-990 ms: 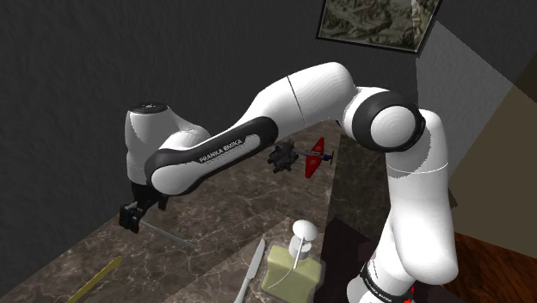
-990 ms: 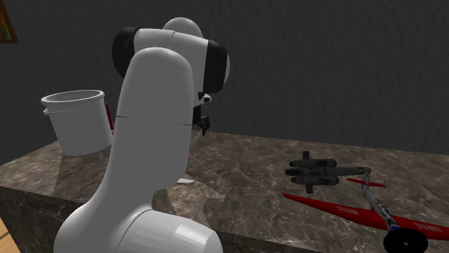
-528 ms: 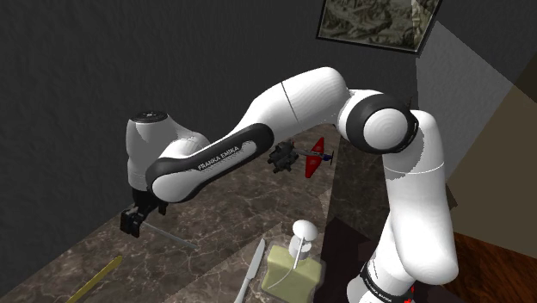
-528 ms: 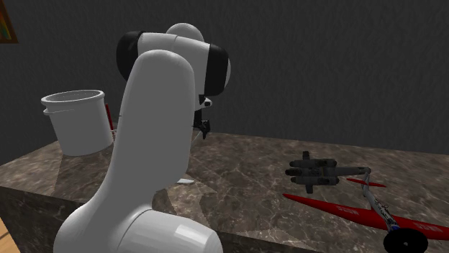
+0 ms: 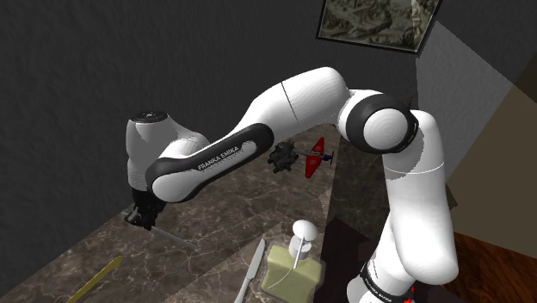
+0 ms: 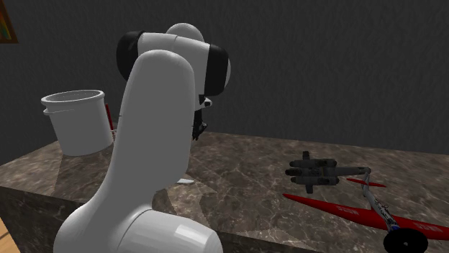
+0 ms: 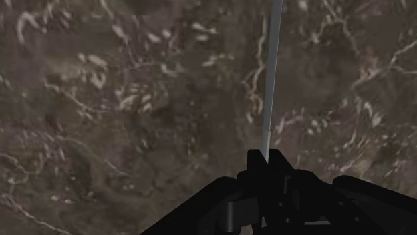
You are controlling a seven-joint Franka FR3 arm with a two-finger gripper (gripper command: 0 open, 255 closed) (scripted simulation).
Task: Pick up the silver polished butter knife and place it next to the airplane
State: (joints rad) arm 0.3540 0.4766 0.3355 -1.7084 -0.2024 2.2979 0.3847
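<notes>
The hand point(image 7: 267, 159) pinches one end of the thin silver knife point(image 7: 270, 80) on the bench point(image 7: 100, 100). In the shoulder view the red airplane point(image 5: 317, 157) is at its two o'clock, well apart.

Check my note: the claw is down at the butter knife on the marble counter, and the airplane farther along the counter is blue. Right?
No. The airplane is red, not blue; the second exterior view shows it plainly. The rest stands: the claw is down at the butter knife on the marble counter.
</notes>
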